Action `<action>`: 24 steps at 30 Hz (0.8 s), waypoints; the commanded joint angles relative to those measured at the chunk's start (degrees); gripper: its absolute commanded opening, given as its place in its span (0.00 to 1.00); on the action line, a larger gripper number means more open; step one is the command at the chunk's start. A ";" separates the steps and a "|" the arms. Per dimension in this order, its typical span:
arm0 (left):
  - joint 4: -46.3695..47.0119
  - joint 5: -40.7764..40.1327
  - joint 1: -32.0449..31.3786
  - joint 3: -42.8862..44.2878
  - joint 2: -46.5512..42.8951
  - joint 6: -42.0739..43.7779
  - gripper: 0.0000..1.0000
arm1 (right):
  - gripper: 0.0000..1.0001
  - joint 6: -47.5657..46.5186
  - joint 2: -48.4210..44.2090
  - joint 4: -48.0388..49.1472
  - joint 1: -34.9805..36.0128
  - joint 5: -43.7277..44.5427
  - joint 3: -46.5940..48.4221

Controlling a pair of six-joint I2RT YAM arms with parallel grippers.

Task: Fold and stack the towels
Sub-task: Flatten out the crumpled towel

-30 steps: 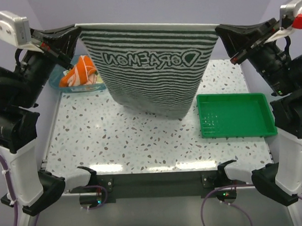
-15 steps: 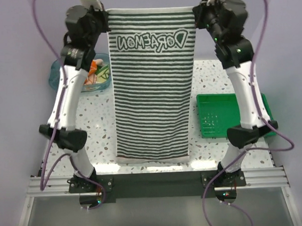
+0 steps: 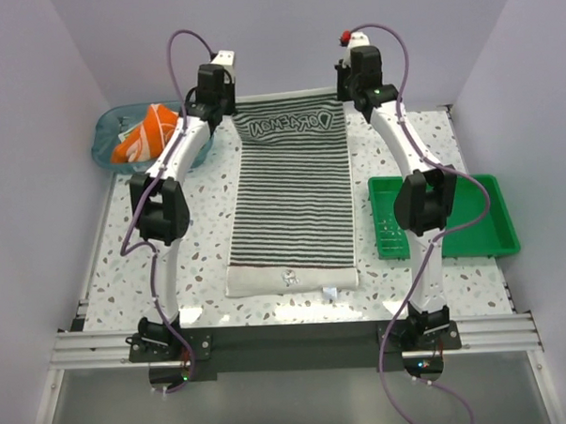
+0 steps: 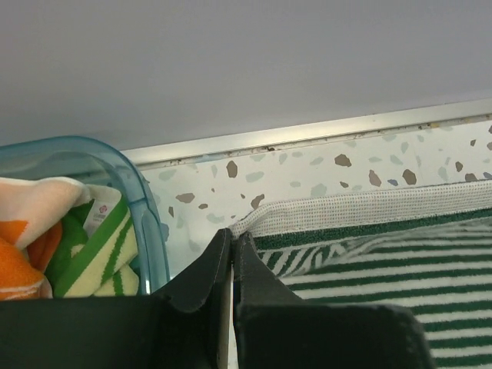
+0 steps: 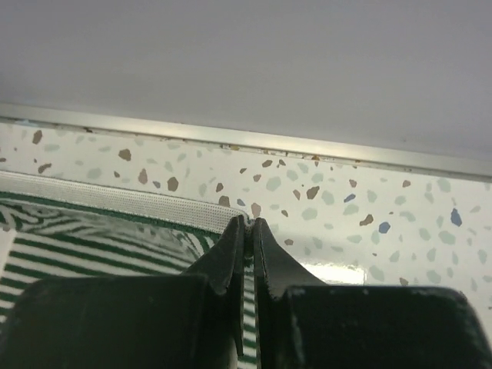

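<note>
Half a second ago the striped towel (image 3: 290, 198) hung upright between the two raised arms; since then both arms have stretched out and down toward the far edge, and the cloth's near part now lies flat, with its far end still held up in the air. The left fingers (image 4: 244, 261) are pressed together with no gap showing, and the towel's far left corner runs straight into their tips. The right fingers (image 5: 265, 254) are likewise closed tight, pinching the far right corner where the pale hem meets them. In the overhead view both sets of fingers are still well above the surface, toward its far edge, one at each far corner of the towel, with the arms reaching along its two long sides. The towel runs down the middle of the surface from the far edge almost to the near edge. Its lettered end is at the far side, and its near end shows a pale hem with a small white tag. In the far left corner, just left of the left fingers, a blue tub (image 3: 106, 149) holds the orange towel (image 3: 146, 133) bunched against the green towel (image 4: 104, 246). A green tray (image 3: 472, 237) lies along the right edge, beside the striped towel but apart from it.
</note>
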 commanded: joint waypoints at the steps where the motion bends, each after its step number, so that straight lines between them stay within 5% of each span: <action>1: 7.39 0.25 1.34 -2.53 -0.68 -0.61 0.00 | 0.00 -0.54 -0.30 4.16 -0.57 -0.88 -1.24; 13: 9.50 2.46 1.25 -18.09 -3.23 -3.42 0.00 | 0.00 3.68 -1.70 4.25 -0.49 -2.37 -18.75; 24: 5.21 4.39 1.25 -27.67 -16.93 -4.83 0.00 | 0.00 4.12 -14.70 -2.42 -0.57 -2.28 -25.78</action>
